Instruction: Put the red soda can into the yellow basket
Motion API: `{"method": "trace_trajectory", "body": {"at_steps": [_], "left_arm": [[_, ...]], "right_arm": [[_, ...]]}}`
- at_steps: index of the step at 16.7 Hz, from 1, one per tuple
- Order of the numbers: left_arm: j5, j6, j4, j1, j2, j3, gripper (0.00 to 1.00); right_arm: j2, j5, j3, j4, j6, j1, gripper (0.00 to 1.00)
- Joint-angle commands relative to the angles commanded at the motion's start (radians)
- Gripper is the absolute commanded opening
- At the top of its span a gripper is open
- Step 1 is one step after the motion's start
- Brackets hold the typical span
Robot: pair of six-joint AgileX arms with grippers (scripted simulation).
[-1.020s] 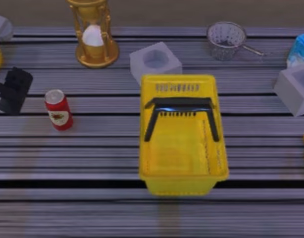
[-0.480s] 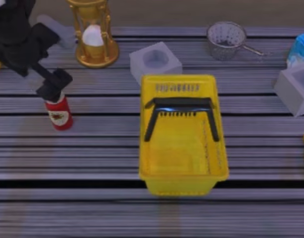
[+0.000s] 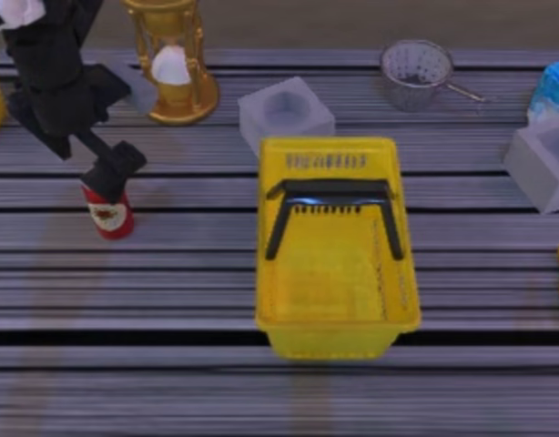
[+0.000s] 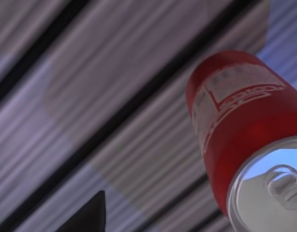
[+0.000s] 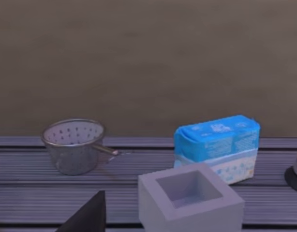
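Note:
The red soda can (image 3: pixel 109 217) stands upright on the slatted table, left of the yellow basket (image 3: pixel 334 246). That basket is large and empty, and its black handle (image 3: pixel 332 193) lies folded across it. My left gripper (image 3: pixel 116 169) hangs just above the can and hides its top in the top view. It is open with nothing held. In the left wrist view the can (image 4: pixel 235 125) is close, its silver lid showing, and one dark fingertip (image 4: pixel 93 215) is off to its side. My right arm is outside the top view; its wrist view shows one dark fingertip (image 5: pixel 93 212).
A gold hourglass (image 3: pixel 173 59) stands behind the can. A grey hollow block (image 3: pixel 285 111) sits behind the basket. At the back right are a metal strainer (image 3: pixel 416 73), a blue pack (image 3: pixel 553 86) and another grey block (image 3: pixel 543 162).
My left arm has swung in from the table's left edge and now stands over the can. The can and basket have not moved.

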Motion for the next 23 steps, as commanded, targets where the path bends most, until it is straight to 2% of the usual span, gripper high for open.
{"method": "trace_trajectory", "body": {"at_steps": [4,10,14,23], "left_arm": [[0.0,0.001,0.02,0.003,0.003,-0.017,1.0],[0.0,0.001,0.166,0.001,0.046,-0.119,1.0],[0.0,0.002,0.17,0.001,0.048,-0.123,1.0],[0.0,0.002,0.17,0.001,0.048,-0.123,0.32]], "right_arm": [[0.0,0.0,0.0,0.0,0.0,0.0,1.0],[0.0,0.0,0.0,0.0,0.0,0.0,1.0],[0.0,0.0,0.0,0.0,0.0,0.0,1.0],[0.0,0.0,0.0,0.0,0.0,0.0,1.0]]}}
